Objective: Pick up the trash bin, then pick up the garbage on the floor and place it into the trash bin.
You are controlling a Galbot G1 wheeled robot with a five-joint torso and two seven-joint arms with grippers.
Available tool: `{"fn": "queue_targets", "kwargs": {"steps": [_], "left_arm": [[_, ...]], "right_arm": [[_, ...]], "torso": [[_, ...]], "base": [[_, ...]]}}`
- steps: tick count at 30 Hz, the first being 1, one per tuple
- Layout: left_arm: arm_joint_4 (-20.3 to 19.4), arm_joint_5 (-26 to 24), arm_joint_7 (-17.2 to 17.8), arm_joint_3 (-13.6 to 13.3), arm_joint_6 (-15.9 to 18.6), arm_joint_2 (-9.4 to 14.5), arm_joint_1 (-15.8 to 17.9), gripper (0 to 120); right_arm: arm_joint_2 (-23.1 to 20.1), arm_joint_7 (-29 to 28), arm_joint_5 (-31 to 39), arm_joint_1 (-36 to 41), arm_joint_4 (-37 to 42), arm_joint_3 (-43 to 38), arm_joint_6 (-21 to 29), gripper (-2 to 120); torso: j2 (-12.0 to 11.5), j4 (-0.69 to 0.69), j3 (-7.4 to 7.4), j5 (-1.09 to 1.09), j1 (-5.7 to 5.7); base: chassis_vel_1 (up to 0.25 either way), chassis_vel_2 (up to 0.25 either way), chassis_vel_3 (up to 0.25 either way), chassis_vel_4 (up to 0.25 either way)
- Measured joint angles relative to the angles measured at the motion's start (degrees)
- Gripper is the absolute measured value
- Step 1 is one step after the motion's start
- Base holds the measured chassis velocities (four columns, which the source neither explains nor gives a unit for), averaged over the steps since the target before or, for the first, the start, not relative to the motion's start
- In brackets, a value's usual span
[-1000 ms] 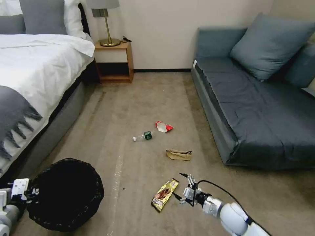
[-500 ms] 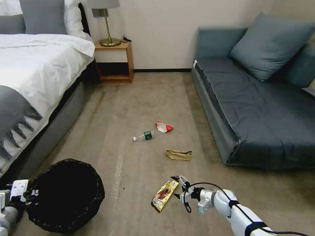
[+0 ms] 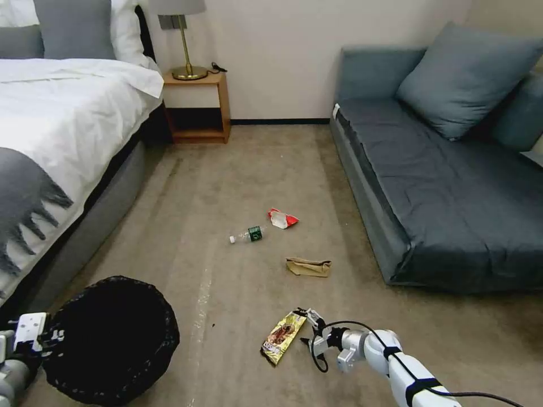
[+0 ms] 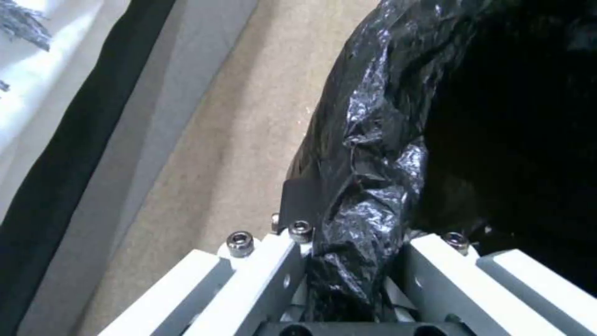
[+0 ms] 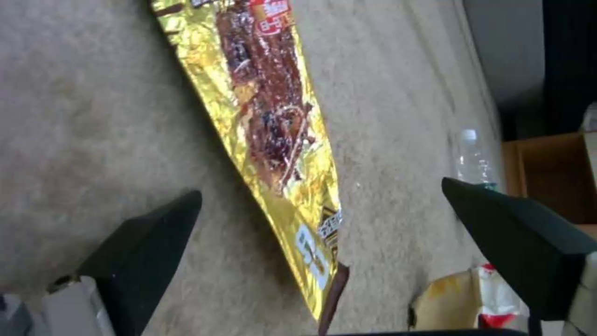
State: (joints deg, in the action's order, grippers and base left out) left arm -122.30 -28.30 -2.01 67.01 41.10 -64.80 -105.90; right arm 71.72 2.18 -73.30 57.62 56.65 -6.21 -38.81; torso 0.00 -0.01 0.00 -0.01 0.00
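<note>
- Bed (image 3: 62, 118) with white sheets and a grey fringed throw fills the robot's left side; its dark base runs right beside the trash bin.
- Grey-blue sofa (image 3: 447, 192) with a big cushion (image 3: 461, 76) lines the right side, leaving a lane of beige carpet (image 3: 243, 169) between the two.
- Wooden nightstand (image 3: 198, 104) stands against the far wall beside the bed, with a brass lamp (image 3: 184, 42) on top.
- Trash bin (image 3: 110, 339), lined with crinkly black plastic, sits at the near left, close to the bed base; the left gripper (image 4: 348, 275) has its white fingers clamped on the folded bag at the rim.
- Right gripper (image 3: 310, 329) is low over the carpet at the near end of the lane, its black fingers (image 5: 143, 252) spread wide, one on each side of the wrapper's end without touching it.
- Gold-brown snack wrapper (image 3: 284, 336) lies flat on the carpet just to the left of the right gripper; nothing lies across it.
- Crumpled brown paper bag (image 3: 308, 266) lies farther up the lane, near the sofa's front corner.
- Red-and-white crushed packet (image 3: 282, 218) lies beyond it, in open carpet.
- Clear bottle (image 3: 247, 234) with a green label lies on its side just beside the packet, towards the bed.
</note>
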Motion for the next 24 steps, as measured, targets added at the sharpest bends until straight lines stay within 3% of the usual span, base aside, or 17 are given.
{"fn": "queue_targets", "kwargs": {"steps": [7, 24], "left_arm": [[-0.16, -0.32, 0.05, -0.32, 0.28, 0.07, 0.42, 3], [-0.33, -1.15, 0.27, -0.62, 0.57, -0.12, 0.84, 3]], "right_arm": [[1.12, -0.49, -0.46, -0.7, -1.13, 0.45, 0.56, 81], [2.22, -1.11, -1.19, -1.58, -4.08, 0.61, 0.29, 17]], "torso": [[0.0, 0.01, 0.0, 0.02, 0.0], [0.0, 0.01, 0.01, 0.01, 0.0]], "base": [[0.0, 0.0, 0.0, 0.0], [0.0, 0.0, 0.0, 0.0]]}}
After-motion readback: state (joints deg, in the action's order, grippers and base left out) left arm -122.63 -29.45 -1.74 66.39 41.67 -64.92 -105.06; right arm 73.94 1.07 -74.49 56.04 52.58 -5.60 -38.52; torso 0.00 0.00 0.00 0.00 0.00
